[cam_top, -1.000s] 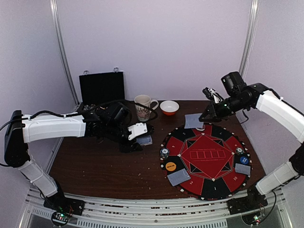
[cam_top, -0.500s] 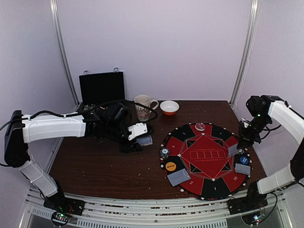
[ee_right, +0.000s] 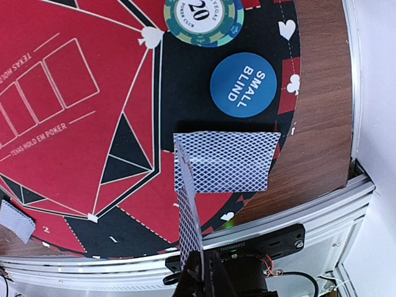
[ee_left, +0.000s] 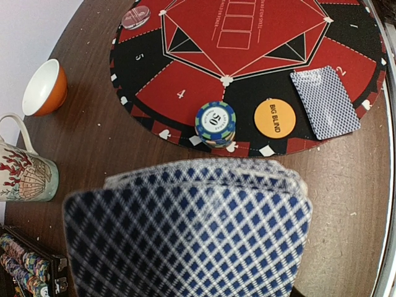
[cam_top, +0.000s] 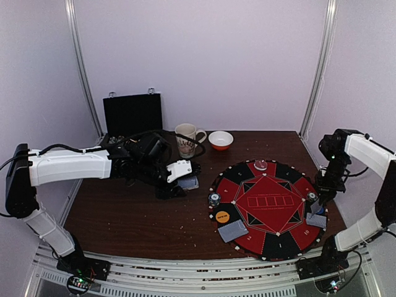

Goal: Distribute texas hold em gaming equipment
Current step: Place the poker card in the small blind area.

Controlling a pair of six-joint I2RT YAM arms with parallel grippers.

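- Red-and-black mat (cam_top: 267,210) lies on the brown table (cam_top: 124,216), so I'll place everything off that.
- The right arm's fingers (ee_right: 199,276) hover over the mat's near-right edge, pinched shut on a single card (ee_right: 187,210) that stands on its edge.
- That card's far end meets the left side of a flat card (ee_right: 232,162) lying on the mat's rim. Can't tell if they actually touch.
- Further along the mat's rim from the flat card are the blue small blind button (ee_right: 246,85) and a 20 chip (ee_right: 204,18).
- The left arm's fingers (cam_top: 181,179) are just off the mat's left side, clamped on the deck (ee_left: 185,235), which is slightly fanned.
- On the mat's near-left edge are a 50 chip stack (ee_left: 215,122), the orange big blind button (ee_left: 275,117) and face-down cards (ee_left: 325,102).
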